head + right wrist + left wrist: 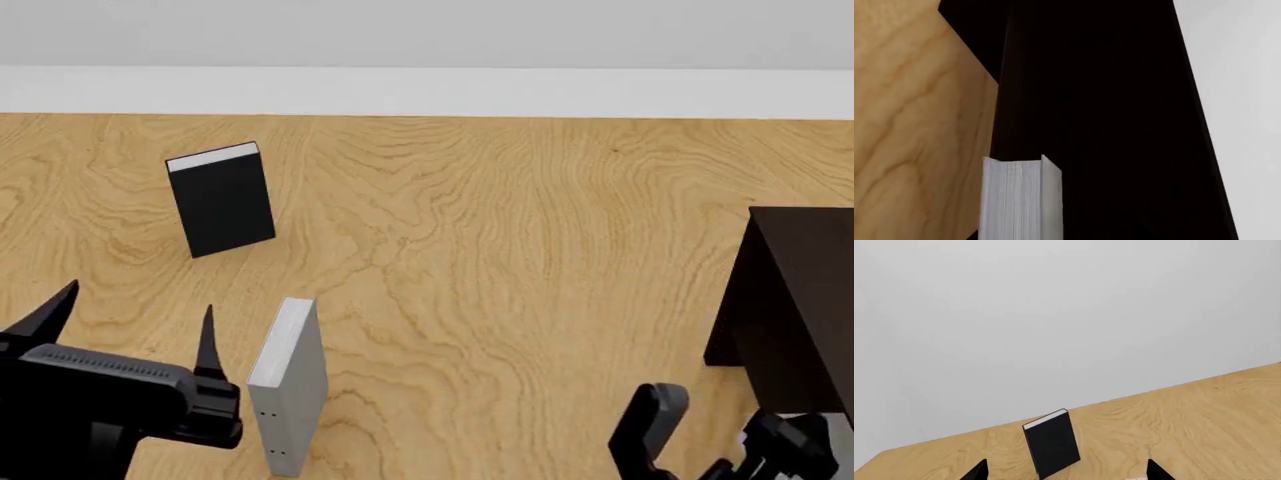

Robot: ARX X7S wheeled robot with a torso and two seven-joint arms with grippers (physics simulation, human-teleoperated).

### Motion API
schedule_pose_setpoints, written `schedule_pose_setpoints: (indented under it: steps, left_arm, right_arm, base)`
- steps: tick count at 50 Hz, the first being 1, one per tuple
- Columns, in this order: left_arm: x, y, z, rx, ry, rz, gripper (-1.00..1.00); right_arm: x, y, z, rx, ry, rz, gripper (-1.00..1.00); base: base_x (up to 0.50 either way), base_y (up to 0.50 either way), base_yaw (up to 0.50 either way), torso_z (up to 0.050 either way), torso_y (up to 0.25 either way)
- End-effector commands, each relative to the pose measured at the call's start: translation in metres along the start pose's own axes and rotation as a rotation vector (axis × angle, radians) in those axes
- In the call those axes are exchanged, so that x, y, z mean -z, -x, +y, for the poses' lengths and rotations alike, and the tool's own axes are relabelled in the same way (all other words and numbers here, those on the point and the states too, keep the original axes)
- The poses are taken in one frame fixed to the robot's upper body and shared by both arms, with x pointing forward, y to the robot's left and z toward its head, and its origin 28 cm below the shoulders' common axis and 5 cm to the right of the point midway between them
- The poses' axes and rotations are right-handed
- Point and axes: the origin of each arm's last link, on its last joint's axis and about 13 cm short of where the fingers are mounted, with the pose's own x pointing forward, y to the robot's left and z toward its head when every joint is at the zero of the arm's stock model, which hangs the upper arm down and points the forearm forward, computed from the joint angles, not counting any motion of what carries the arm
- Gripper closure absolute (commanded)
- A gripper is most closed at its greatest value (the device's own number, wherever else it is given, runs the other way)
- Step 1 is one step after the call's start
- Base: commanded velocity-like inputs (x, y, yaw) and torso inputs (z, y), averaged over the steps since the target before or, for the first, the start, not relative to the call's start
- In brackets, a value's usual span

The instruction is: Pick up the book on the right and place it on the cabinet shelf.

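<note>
Book [1017, 200], edge-on just beside the dark cabinet [1107, 125], could strike its side wall and miss the cabinet shelf; whether the right hand [721, 432] is clamped on it I cannot tell.

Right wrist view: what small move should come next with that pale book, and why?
Probably ease the book slowly forward toward the dark cabinet. The book stands upright, page edges showing, just before the cabinet and not yet resting inside it. The shelf is too dark to make out, so go gently.
</note>
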Motion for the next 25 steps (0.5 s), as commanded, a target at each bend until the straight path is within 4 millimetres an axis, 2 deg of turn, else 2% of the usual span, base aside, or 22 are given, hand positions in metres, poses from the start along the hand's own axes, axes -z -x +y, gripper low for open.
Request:
schedule_pose_setpoints:
  steps: [1, 25]
  left_arm:
    - [0.0, -0.002, -0.001, 0.002, -0.002, 0.003, -1.0]
    - [0.001, 0.0, -0.002, 0.006, 0.006, 0.007, -1.0]
  right_arm:
    - [-0.003, -0.005, -0.007, 0.077, 0.084, -0.085, -1.0]
    - [-0.017, -0.003, -0.008, 0.108, 0.034, -0.176, -1.0]
  base:
    - [0.0, 0.0, 0.0, 0.0, 0.0]
    - [0.0, 0.0, 0.0, 0.0, 0.001]
